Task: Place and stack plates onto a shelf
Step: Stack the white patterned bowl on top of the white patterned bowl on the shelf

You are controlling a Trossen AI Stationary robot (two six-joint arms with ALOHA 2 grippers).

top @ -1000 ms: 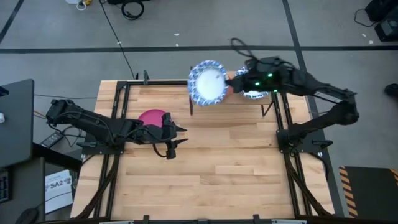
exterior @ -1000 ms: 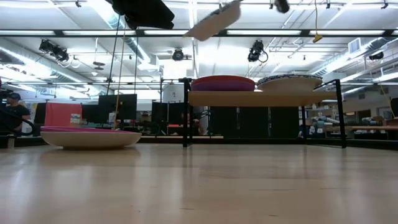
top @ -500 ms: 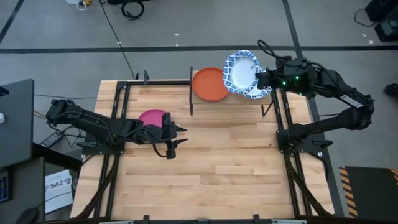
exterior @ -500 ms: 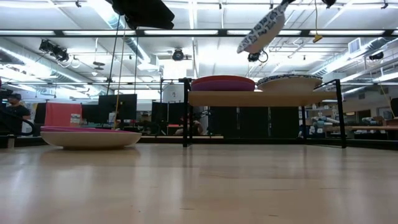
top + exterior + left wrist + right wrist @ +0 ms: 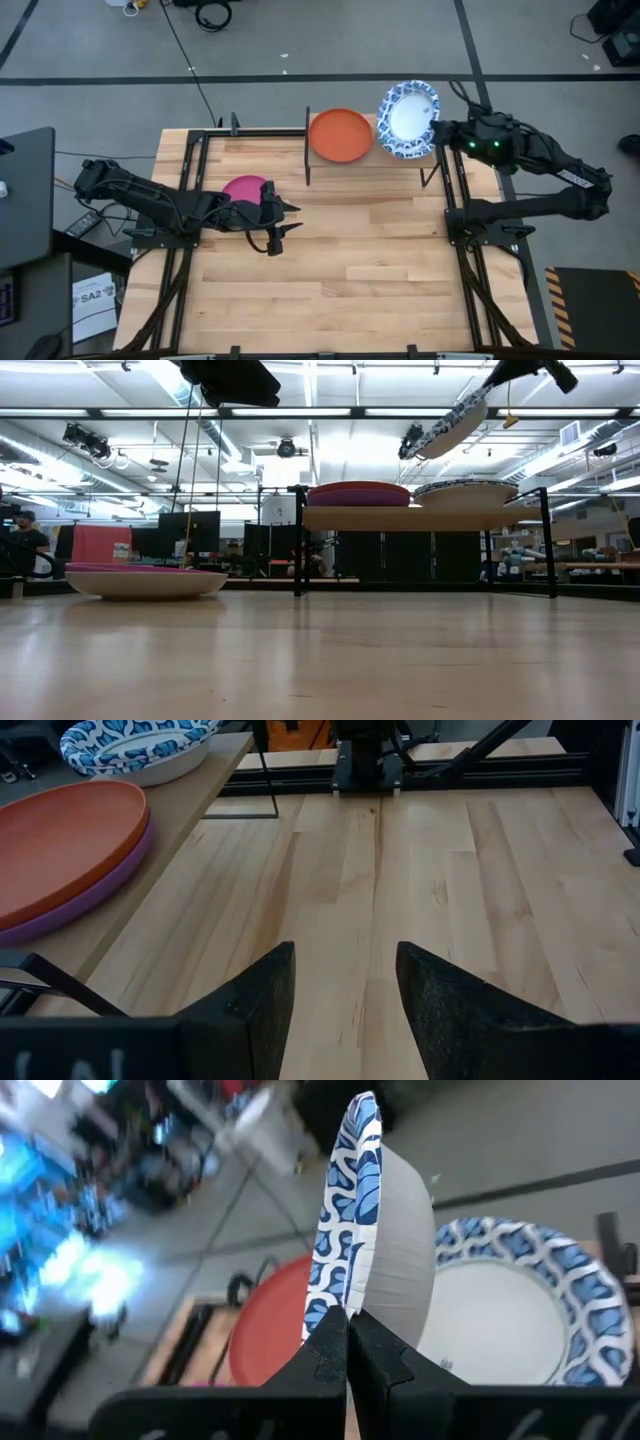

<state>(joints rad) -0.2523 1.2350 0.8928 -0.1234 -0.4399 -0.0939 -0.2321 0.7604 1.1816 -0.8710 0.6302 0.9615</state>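
The shelf [image 5: 400, 518] stands at the table's far side. On its left lies an orange plate [image 5: 340, 135] on top of a purple one [image 5: 358, 498]. On its right lies a stack of blue-rimmed white plates [image 5: 465, 489]. My right gripper [image 5: 441, 130] is shut on another blue-rimmed plate [image 5: 409, 105] and holds it in the air above that stack. A magenta plate with a cream underside [image 5: 145, 578] rests bottom down on the table. My left gripper [image 5: 290, 217] is open and empty just right of it. My right gripper pinches the plate's rim [image 5: 335, 1295] between its two fingers, one on each face, at the side toward the table's right edge. The fingers come about level from the right. The plate is lifted clear and tilted, its free edge [image 5: 408, 450] lower than the held edge.
The wooden tabletop [image 5: 360, 260] spreads out in front of the shelf. Black frame rails [image 5: 460, 250] run along the table's left and right sides. The shelf's thin black legs [image 5: 297, 550] stand on the table.
My right gripper has carried the blue-rimmed plate from above the orange plate toward the table's right edge, to a place over the blue-rimmed stack, and has come down a little. The plate has stayed tilted in the hold and uncovered the orange plate.
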